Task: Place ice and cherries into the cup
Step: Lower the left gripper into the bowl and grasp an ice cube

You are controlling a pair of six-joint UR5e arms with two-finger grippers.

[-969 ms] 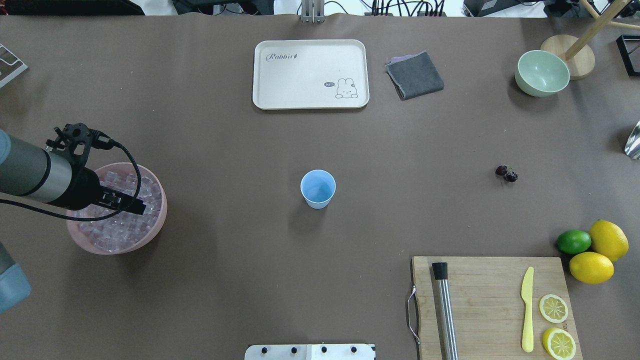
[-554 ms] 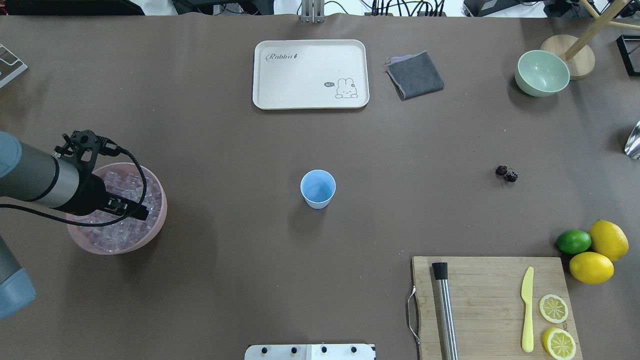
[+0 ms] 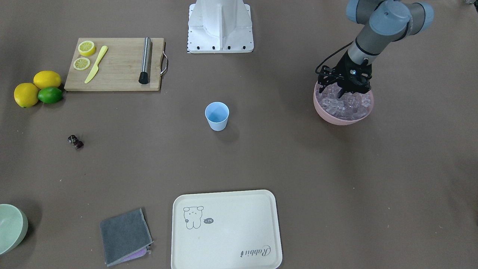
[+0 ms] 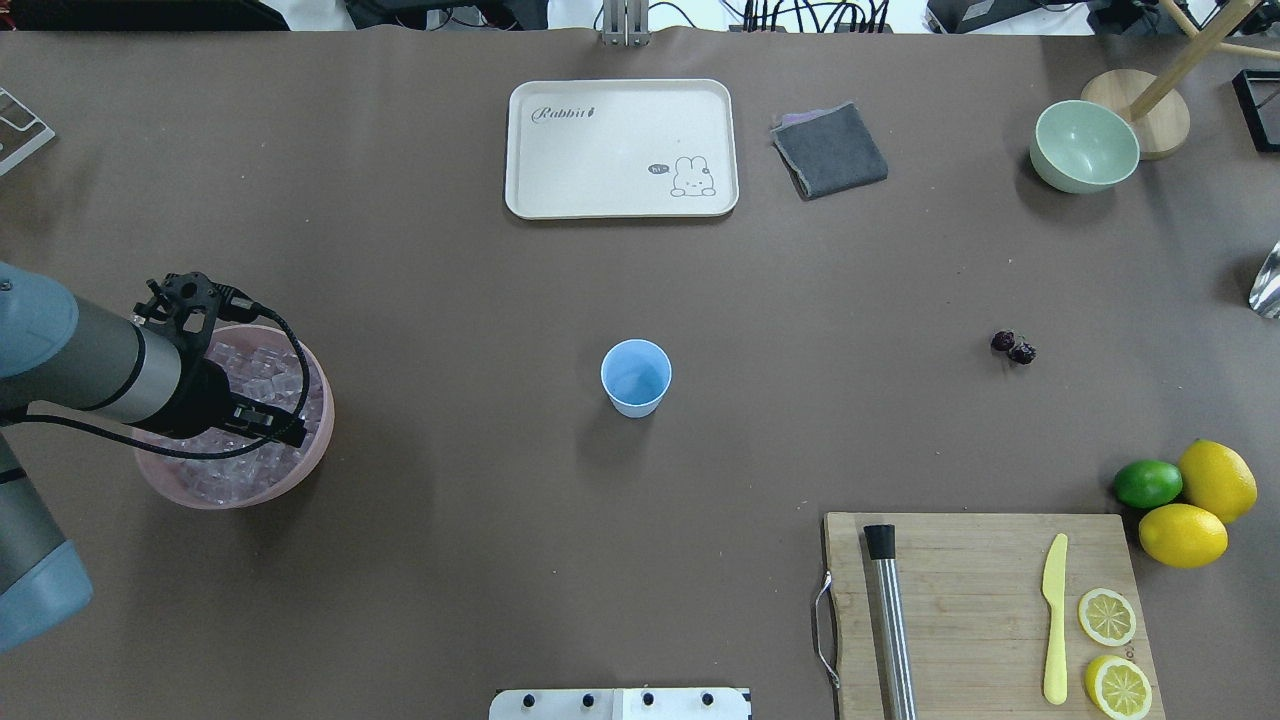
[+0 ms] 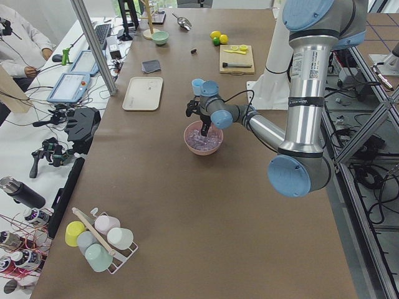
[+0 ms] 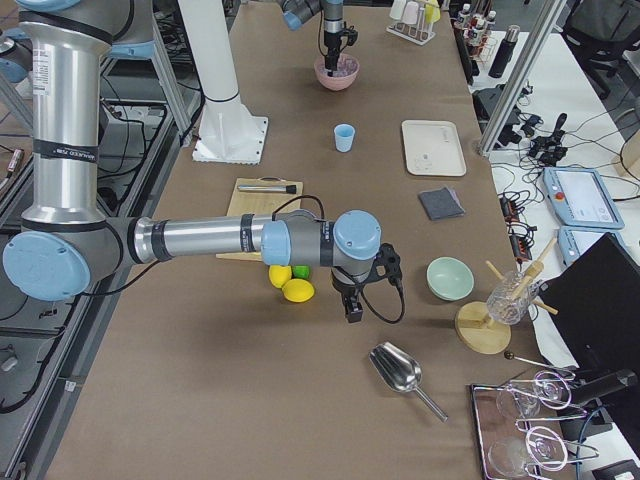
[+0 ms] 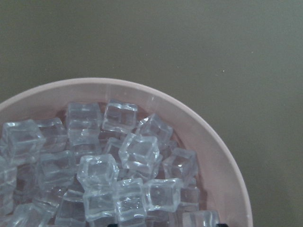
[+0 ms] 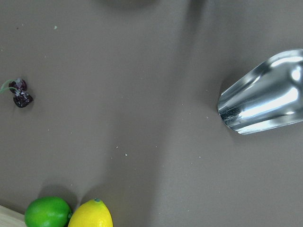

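Note:
The pale blue cup [image 4: 636, 375] stands upright and empty mid-table, also in the front view [image 3: 217, 116]. Ice cubes [image 7: 137, 151] fill the pink bowl [image 4: 318, 445] at the table's left. My left gripper [image 4: 285, 432] hangs over the bowl, fingers apart, tips down among the cubes [image 3: 347, 106]; nothing is held. The cherries [image 4: 1013, 347] lie on the table far right of the cup, and show in the right wrist view [image 8: 20, 94]. My right gripper [image 6: 353, 310] shows clearly only in the exterior right view, above the table near the lemons; I cannot tell its state.
A cream tray [image 4: 620, 148], a grey cloth [image 4: 830, 150] and a pale green bowl [image 4: 1085, 145] lie at the far side. A cutting board [image 4: 980, 610] holds a muddler, knife and lemon slices. Lemons and a lime [image 4: 1148, 483] sit beside it. A metal scoop [image 8: 265, 94] lies right.
My left gripper has shifted a little right and toward the robot over the pink bowl, tips lower among the ice. The cup and cherries have not moved.

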